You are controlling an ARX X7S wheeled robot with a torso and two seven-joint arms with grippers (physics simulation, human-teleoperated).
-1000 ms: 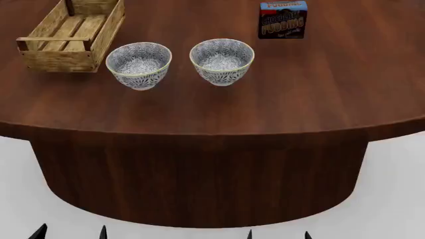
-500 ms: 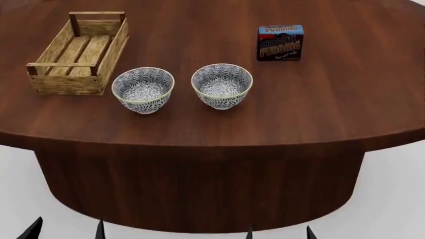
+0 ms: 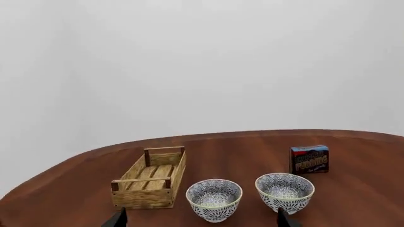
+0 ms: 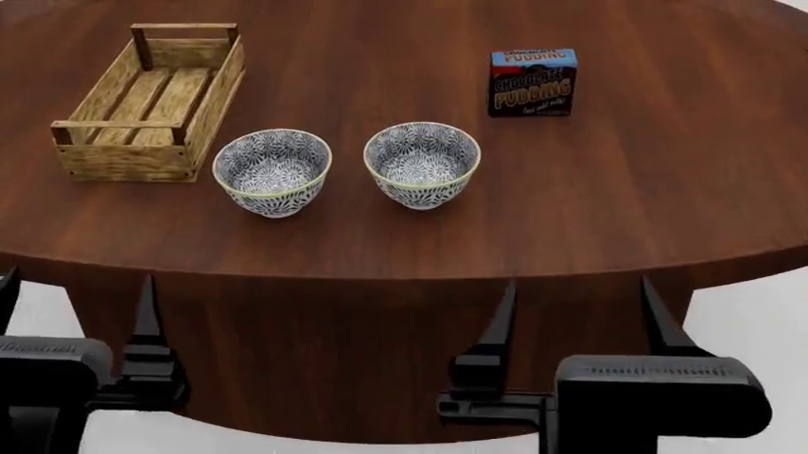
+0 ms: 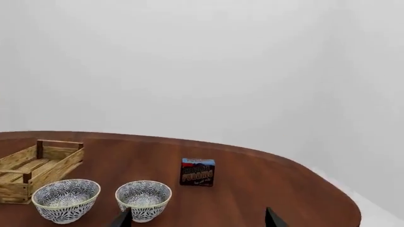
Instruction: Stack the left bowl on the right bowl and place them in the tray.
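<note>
Overhead, the head view takes in a round dark desk (image 4: 606, 208) with the tray (image 4: 149, 102) at the far left, holding nothing. The left bowl (image 4: 272, 171) sits just beside the tray's near right corner, and the right bowl (image 4: 422, 163) stands near it, not touching. A pudding box (image 4: 533, 81) stands upright farther back, right of the bowls.

Only this view shows both pincers: the left pincer (image 4: 76, 307) and right pincer (image 4: 574, 312) hang short of the desk's near edge, jaws spread wide, gripping nothing.

Each wrist view catches merely two dark fingertips (image 3: 118, 218) (image 5: 271, 218) at its border, yet shows the tray's end handle rails side-on and a plain pale wall behind the desk.
</note>
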